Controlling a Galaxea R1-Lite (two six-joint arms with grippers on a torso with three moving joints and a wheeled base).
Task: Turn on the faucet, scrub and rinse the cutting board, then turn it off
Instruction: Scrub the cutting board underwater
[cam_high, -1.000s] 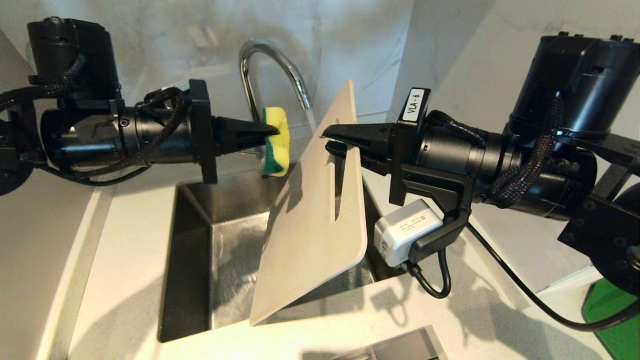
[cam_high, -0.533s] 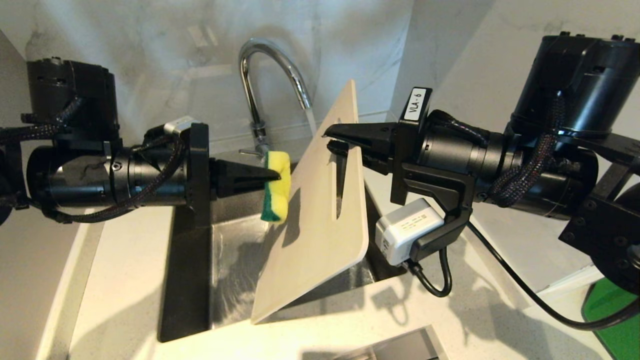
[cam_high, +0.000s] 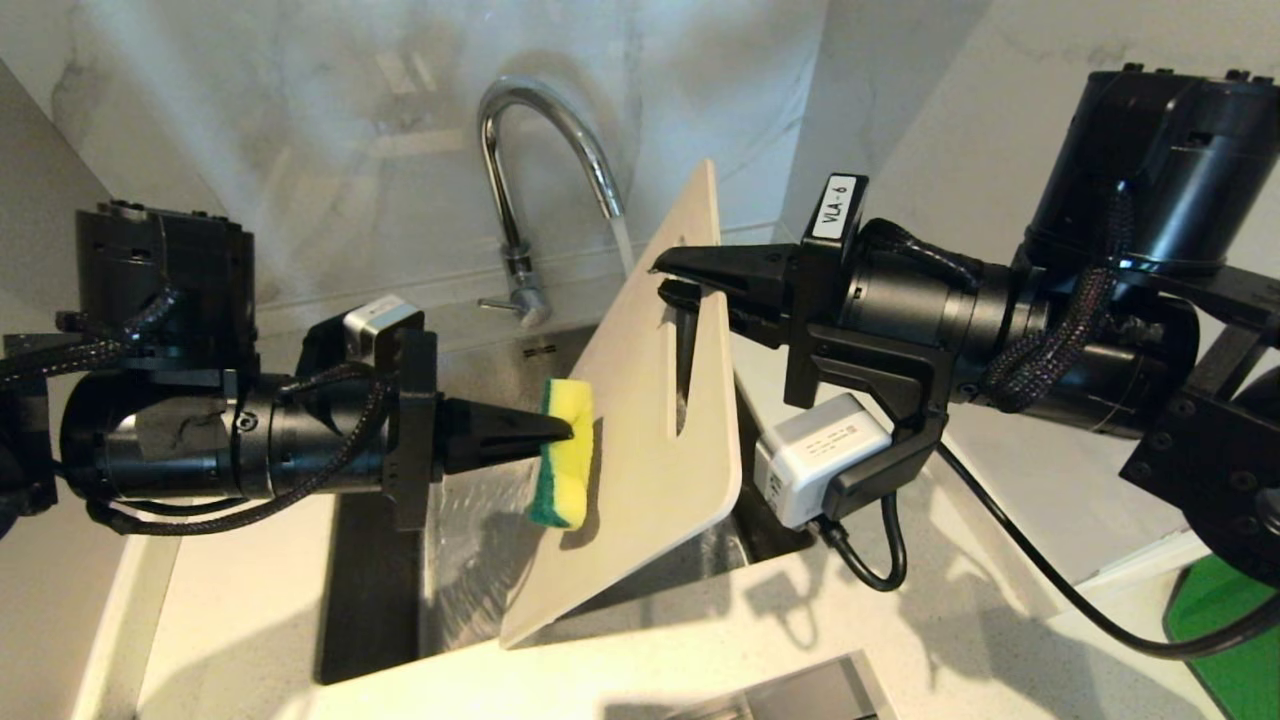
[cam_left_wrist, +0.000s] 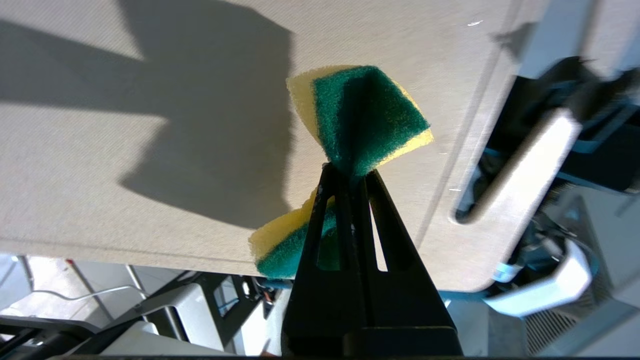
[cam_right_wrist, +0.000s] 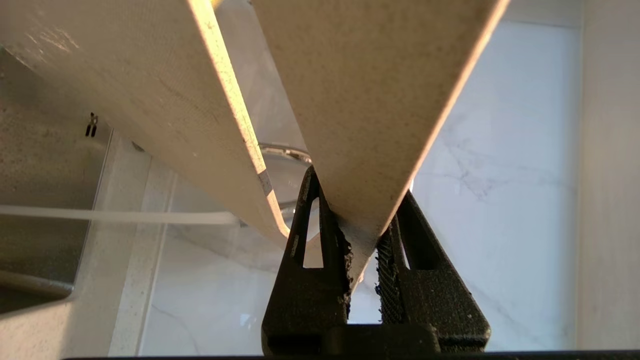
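The cream-white cutting board (cam_high: 640, 510) stands tilted on edge over the sink, its lower corner near the front rim. My right gripper (cam_high: 668, 280) is shut on the board's upper edge beside the handle slot (cam_high: 684, 370); the clamped edge (cam_right_wrist: 360, 100) shows in the right wrist view between that gripper's (cam_right_wrist: 362, 220) fingers. My left gripper (cam_high: 565, 432) is shut on a green-and-yellow sponge (cam_high: 565, 465) and presses it against the board's face at mid height. In the left wrist view this gripper (cam_left_wrist: 350, 175) pinches the sponge (cam_left_wrist: 367, 117) against the board (cam_left_wrist: 150, 175). The chrome faucet (cam_high: 520, 150) arches behind, with a thin stream of water (cam_high: 622, 240) falling from its spout.
The steel sink (cam_high: 460, 570) lies below the board, set in a pale speckled counter (cam_high: 230, 600). The faucet's small side lever (cam_high: 495, 303) sticks out at its base. Marble walls close in behind and to the right. A black cable (cam_high: 1050, 590) hangs from the right arm.
My left gripper has come down and toward me with the sponge, from beside the faucet's spout to the middle of the board's face. The right gripper and the board have stayed put.
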